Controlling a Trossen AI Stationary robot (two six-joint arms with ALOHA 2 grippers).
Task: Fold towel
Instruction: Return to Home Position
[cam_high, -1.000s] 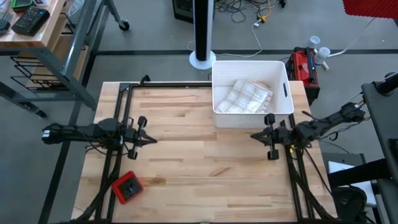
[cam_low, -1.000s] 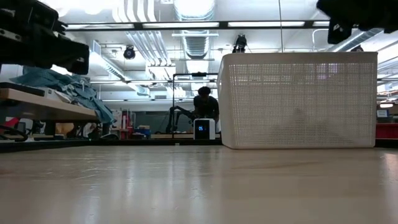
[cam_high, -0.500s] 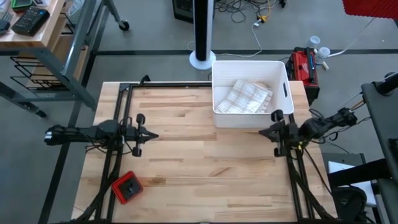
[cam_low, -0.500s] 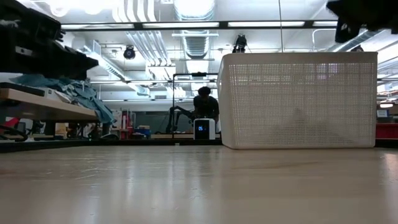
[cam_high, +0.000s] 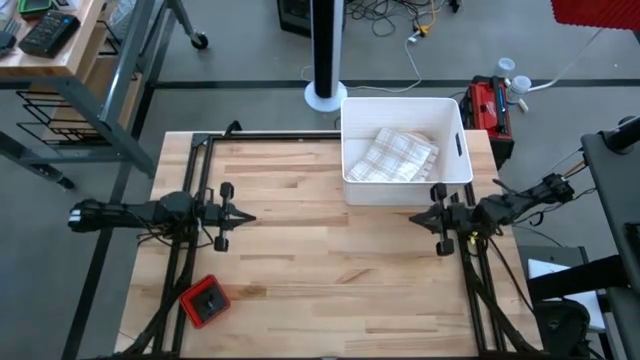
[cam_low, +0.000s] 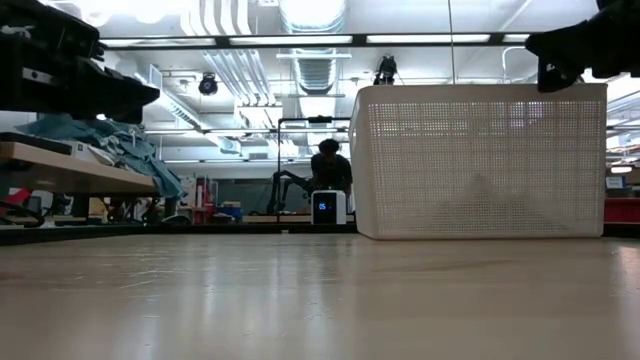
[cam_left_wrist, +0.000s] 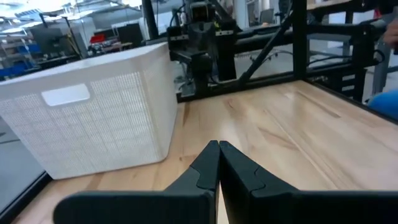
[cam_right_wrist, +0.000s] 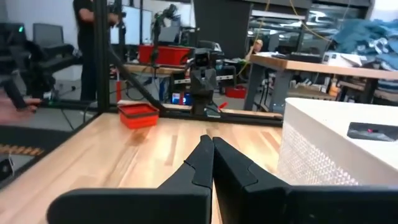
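Fingers on both arms are pressed together tip to tip: the left fingers (cam_left_wrist: 203, 170) and the right fingers (cam_right_wrist: 198, 163) each form one closed dark wedge in their wrist views.

The folded towel (cam_high: 394, 155), light with a checked pattern, lies inside the white laundry bin (cam_high: 404, 188), set at a slant across its floor. In the low view it shows only as a dim shape through the bin's mesh wall. The bin stands on the right half of the tabletop (cam_high: 330, 270), against its far edge.

The right fingers hang just in front of the bin's near wall, by its right corner, and point toward the middle of the tabletop. The left fingers hang over the left side, well apart from the bin, pointing toward the right arm at about the same depth.

A flat red object (cam_high: 205, 301) lies near the tabletop's near left corner. On the floor beside the bin sits a red toolbox (cam_high: 487, 104). In the low view a person (cam_low: 328, 166) shows far off in the room behind.
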